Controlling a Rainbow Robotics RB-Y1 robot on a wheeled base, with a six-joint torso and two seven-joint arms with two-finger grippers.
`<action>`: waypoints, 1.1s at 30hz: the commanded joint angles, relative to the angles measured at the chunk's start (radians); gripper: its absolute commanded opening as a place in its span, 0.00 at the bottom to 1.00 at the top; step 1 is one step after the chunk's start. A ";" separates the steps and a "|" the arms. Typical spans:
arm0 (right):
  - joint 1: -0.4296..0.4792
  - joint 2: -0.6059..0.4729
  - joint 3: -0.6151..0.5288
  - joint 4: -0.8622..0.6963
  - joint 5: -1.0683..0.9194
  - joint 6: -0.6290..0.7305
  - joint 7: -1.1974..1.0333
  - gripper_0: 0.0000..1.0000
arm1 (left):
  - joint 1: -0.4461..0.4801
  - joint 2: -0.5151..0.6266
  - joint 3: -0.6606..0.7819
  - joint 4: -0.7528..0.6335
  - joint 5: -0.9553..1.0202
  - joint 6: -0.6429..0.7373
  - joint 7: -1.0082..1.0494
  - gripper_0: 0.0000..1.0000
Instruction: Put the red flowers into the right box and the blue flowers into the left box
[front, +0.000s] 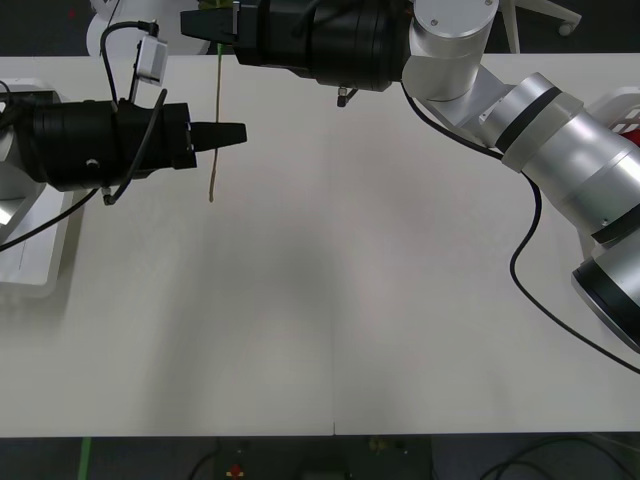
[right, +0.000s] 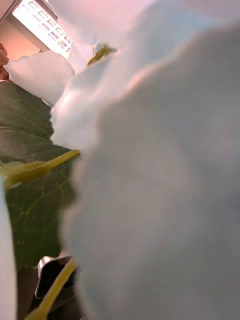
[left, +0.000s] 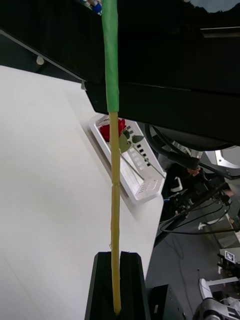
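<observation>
Front view is showing you the left gripper (front: 240, 133) pinching the blue flower's stem (front: 215, 130) near the bench's far edge, while the right gripper (front: 190, 22) is letting go of it higher up.

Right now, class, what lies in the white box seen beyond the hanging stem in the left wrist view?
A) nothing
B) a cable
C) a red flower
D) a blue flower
C: a red flower with its green stem lies in the right box at the table's edge.

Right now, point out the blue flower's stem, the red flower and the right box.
blue flower's stem (left: 114, 200): left wrist view, yellowish lower length.
red flower (left: 106, 132): left wrist view, its deep-red bloom.
right box (left: 145, 188): left wrist view, near corner of the white rim.
</observation>
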 joint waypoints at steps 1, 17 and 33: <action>-0.070 -0.034 0.002 -0.039 0.012 0.041 0.049 0.98 | -0.036 0.094 -0.011 -0.009 0.014 -0.003 0.014 0.00; -0.070 -0.313 0.002 -0.041 0.041 0.503 0.308 0.97 | 0.309 0.381 0.329 -0.009 -0.167 0.004 -0.002 0.00; 0.068 -0.597 0.000 -0.196 0.046 0.724 0.567 0.98 | 0.341 0.413 0.606 0.257 -0.733 0.222 0.000 0.00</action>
